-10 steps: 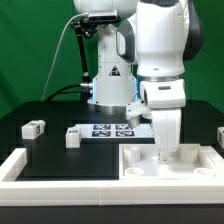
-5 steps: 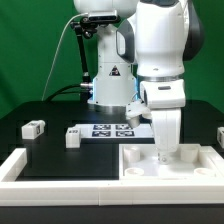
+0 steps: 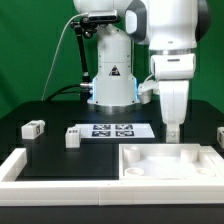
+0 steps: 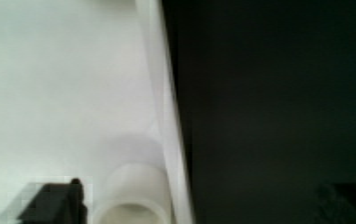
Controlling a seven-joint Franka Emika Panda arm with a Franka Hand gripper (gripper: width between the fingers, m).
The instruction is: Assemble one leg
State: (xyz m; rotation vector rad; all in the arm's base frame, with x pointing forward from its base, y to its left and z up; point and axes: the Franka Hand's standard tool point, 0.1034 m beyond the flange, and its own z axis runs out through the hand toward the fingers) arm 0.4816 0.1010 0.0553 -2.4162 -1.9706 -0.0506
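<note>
1. In my exterior view, the gripper (image 3: 172,131) hangs just above the far rim of the white panel (image 3: 195,166), on the right side of the scene.
2. My wrist view shows its two dark fingertips (image 4: 50,203) set far apart. The jaws are wide and hold nothing.
3. Between them I see the panel's edge against the black table (image 4: 281,100), and a rounded white shape (image 4: 130,200) I cannot identify.
4. The left leg (image 3: 33,128) lies on the table at the far left.
5. The middle leg (image 3: 72,137) sits just left of the marker board (image 3: 112,129). Both legs are well apart from the gripper.
6. A third leg (image 3: 220,135) shows at the right edge, partly cut off.
</note>
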